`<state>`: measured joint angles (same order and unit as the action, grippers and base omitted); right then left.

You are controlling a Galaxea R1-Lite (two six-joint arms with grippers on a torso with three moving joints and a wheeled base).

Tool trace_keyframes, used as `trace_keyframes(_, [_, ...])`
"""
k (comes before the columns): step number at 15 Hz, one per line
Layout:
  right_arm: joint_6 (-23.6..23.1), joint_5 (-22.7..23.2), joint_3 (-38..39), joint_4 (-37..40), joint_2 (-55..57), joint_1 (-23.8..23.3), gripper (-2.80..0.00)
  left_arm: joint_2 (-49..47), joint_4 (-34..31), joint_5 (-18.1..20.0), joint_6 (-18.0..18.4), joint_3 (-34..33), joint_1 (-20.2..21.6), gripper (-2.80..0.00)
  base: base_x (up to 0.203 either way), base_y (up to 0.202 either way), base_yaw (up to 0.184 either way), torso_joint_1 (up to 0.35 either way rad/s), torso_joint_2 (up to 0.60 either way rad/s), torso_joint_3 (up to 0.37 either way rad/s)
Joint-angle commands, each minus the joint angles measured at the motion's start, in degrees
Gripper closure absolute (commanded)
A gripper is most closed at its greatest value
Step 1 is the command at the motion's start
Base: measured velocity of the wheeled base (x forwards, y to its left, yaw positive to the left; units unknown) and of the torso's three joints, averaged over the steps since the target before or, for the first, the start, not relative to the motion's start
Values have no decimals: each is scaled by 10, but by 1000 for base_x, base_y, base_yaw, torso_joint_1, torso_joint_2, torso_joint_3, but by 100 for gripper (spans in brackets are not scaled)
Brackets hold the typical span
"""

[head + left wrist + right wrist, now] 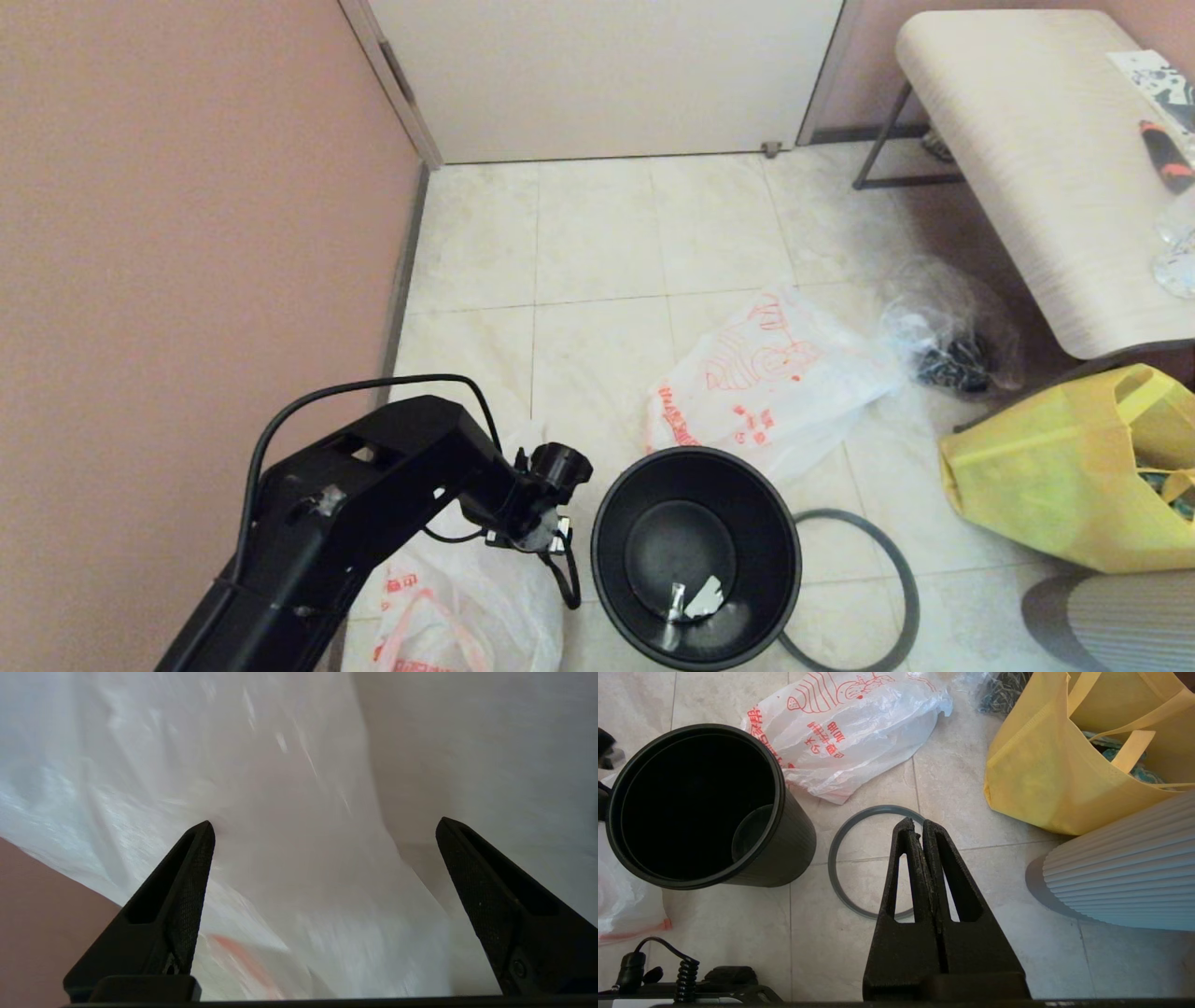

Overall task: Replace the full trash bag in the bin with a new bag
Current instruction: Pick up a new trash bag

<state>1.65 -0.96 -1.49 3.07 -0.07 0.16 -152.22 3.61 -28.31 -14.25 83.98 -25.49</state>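
Observation:
The bin [611, 523], round and dark, stands unlined on the tiles, with small scraps on its bottom; its side also shows in the right wrist view [784, 854]. Its grey rim hoop [907, 579] lies flat on the floor just right of it. The full trash bag [457, 597] sits left of the bin, under my left arm. My left gripper [324, 823] is open, close over that bag's white plastic [280, 765]. The new bag [775, 373] lies limp beyond the bin. My right gripper [915, 823] is shut and empty above the hoop [833, 858].
A yellow tote bag [1046, 485] stands right of the hoop, with a white ribbed object [1120, 616] nearer me. A clear bag with dark contents [952, 345] lies under a pale bench [1046, 168]. A pink wall [187, 233] runs close along the left.

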Motion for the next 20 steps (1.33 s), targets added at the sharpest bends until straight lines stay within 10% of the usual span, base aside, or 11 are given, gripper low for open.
trace_keyframes(1, [0,0,0,0,1,0,0,-32,0,-18,0,17,4,-280,0,0,0,0,0,0])
trace_keyframes(3, [0,0,0,0,1,1,0,-50,-1,-45,2,35,7,-280,0,0,0,0,0,0])
trace_keyframes(4, [0,0,0,0,1,0,0,-48,-1,-46,2,34,10,0,0,0,0,0,0,0])
trace_keyframes(14, [0,0,0,0,1,0,0,-34,-1,-47,-1,30,12,0,0,0,0,0,0,0])
trace_keyframes(20, [0,0,0,0,1,0,0,104,-2,-46,-17,-97,2,0,0,0,0,0,0,0])
